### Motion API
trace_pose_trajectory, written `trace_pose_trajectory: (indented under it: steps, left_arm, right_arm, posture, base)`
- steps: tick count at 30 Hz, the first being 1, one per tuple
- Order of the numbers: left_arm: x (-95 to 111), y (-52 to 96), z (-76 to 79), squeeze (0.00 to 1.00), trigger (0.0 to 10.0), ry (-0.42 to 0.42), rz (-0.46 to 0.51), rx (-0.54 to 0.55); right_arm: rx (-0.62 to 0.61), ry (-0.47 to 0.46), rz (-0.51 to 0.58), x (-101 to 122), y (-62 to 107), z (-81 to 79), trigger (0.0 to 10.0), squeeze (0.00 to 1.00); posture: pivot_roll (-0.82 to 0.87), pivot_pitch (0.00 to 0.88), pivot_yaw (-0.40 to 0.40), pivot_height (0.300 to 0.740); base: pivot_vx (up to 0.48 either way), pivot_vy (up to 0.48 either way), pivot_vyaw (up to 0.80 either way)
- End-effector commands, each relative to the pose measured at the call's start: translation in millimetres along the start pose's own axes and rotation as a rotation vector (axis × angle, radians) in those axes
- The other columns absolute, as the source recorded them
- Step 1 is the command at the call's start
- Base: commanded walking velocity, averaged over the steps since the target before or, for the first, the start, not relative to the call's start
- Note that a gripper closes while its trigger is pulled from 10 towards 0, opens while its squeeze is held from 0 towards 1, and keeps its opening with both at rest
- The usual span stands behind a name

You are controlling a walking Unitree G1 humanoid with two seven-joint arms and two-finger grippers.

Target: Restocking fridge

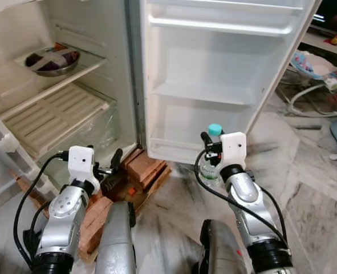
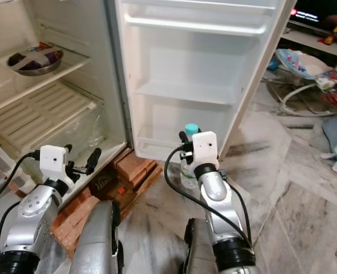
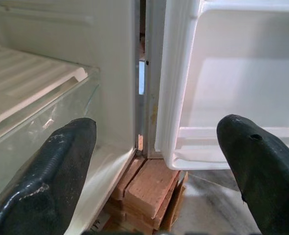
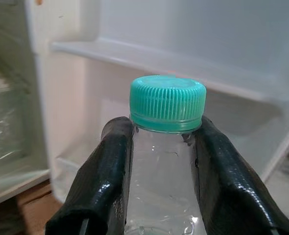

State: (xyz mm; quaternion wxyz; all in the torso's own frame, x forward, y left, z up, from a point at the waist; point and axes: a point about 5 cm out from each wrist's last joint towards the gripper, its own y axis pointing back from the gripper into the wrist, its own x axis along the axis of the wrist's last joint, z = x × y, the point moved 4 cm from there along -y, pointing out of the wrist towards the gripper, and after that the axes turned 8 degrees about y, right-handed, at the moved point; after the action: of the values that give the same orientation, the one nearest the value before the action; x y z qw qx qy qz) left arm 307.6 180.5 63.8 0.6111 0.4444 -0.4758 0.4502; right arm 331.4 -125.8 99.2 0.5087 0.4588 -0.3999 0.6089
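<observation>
Right now the right hand (image 4: 159, 161) is clenched on the clear bottle (image 4: 166, 147) near the open fridge door's (image 1: 214, 68) bare racks, left hand (image 3: 154, 161) spread and idle, so the stocking itself is not yet done.

Fridge cabinet (image 1: 54, 103) upper left of frame, bowl (image 1: 52, 60) on upper shelf. Open door (image 1: 225, 68) centre-right. Bricks (image 1: 139, 171) under fridge, lower centre. Bottle (image 1: 212, 157) before door's lowest shelf. Baby bouncer (image 1: 313, 71) far right.
</observation>
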Motion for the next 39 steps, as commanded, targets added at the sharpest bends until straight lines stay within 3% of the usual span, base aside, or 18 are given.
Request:
trace_pose_trajectory:
  steps: [1,18,39]
  left_arm:
    - [3.8,-1.2,0.5,0.00,10.0,-0.005,0.013,-0.012]
    - [3.9,-2.0,1.9,0.00,10.0,-0.005,0.017,-0.027]
    - [3.9,-1.0,5.2,0.00,10.0,-0.003,0.023,-0.044]
  right_arm:
    - [-0.024,0.019,0.045,10.6,-5.8,6.7,10.0,0.00]
    - [-0.063,0.068,0.063,13.4,-8.0,12.4,10.0,0.00]
    - [-0.062,0.072,0.066,12.2,-8.9,12.2,10.0,0.00]
  posture:
    - [0.06,0.030,-0.021,0.581]
    - [0.06,0.030,-0.021,0.581]
    - [0.06,0.034,-0.022,0.581]
  base:
    - [0.000,0.000,0.00]
    - [0.086,0.000,0.00]
    - [0.352,0.000,0.00]
